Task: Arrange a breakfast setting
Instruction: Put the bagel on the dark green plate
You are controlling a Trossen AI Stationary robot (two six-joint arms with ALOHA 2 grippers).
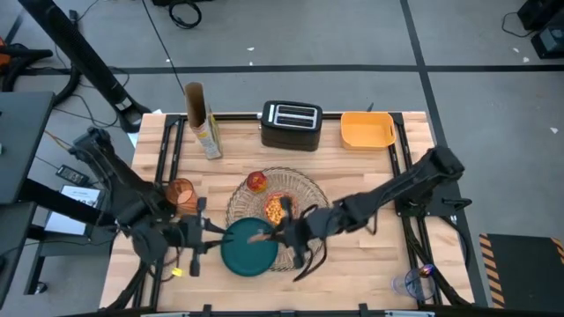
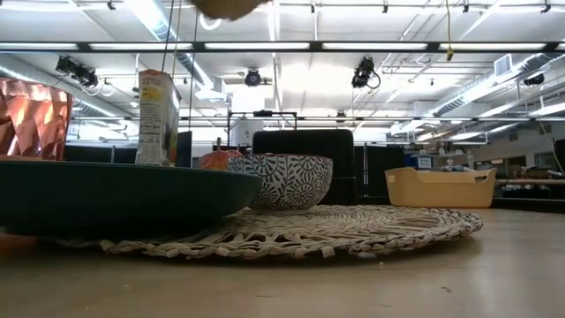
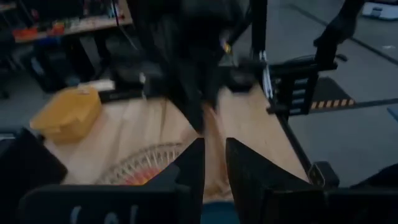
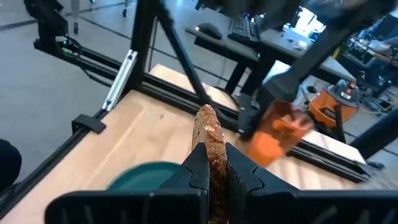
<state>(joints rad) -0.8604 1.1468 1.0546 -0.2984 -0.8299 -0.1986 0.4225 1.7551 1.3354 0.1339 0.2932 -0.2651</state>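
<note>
A dark teal plate (image 1: 247, 250) lies at the near edge of the round woven straw placemat (image 1: 304, 189), partly on it. The plate also shows in the low view (image 2: 115, 199). On the mat stand a patterned bowl (image 2: 282, 181) and a red apple (image 1: 256, 181). A translucent orange cup (image 1: 182, 194) stands left of the mat. My right gripper (image 1: 275, 234) is shut on a toast slice (image 4: 208, 134) above the plate. My left gripper (image 1: 214, 231) is high above the plate's left rim, its fingers (image 3: 193, 165) nearly together with nothing between them. No spoon can be made out. My right gripper pinches the toast slice between its two fingers by its two flat faces (image 4: 214, 158). It comes level from the table's right. The slice stands on edge, its far end (image 4: 206, 118) reaching past the fingertips, lifted over the plate. My left gripper is well above the plate's left rim (image 1: 224, 239); it does not touch it.
A black toaster (image 1: 291, 125) and a yellow-orange bin (image 1: 367, 129) stand along the far edge. A carton (image 1: 208, 138) and a brown tube (image 1: 194, 104) stand at the far left. Bare wood lies right of the mat (image 1: 370, 246).
</note>
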